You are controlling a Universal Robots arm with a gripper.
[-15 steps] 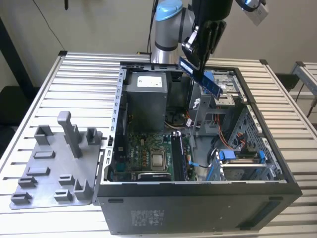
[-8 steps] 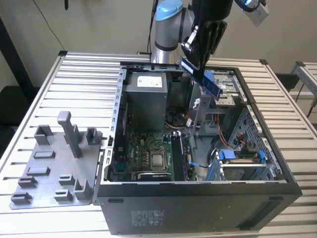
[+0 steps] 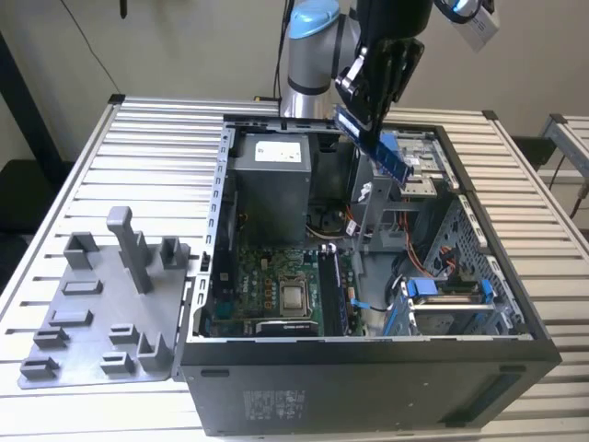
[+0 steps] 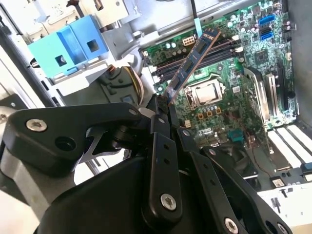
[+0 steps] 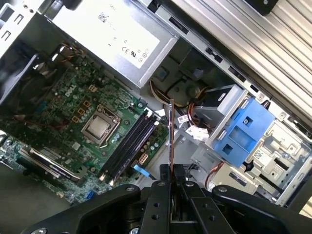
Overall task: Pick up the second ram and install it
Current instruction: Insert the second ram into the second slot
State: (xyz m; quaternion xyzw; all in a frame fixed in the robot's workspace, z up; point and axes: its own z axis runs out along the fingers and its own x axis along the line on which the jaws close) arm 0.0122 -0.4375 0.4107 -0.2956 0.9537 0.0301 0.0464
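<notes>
Pinching the second ram (image 5: 171, 131) by one end, the gripper (image 5: 170, 181) holds it tilted in the air above the open case (image 3: 368, 396), well clear of the board. Doing this step well seems to call for a firm, square grip and for the stick's long edge running parallel with the memory slots (image 5: 127, 146) beside the processor socket (image 5: 100, 127). Loose cables (image 5: 195, 132) and the blue drive bracket (image 5: 246, 127) lie near that path and look likeliest to snag, with the power supply (image 5: 117, 34) beyond and the grey fixture tray (image 3: 92, 318) well apart on the table (image 3: 156, 129).
</notes>
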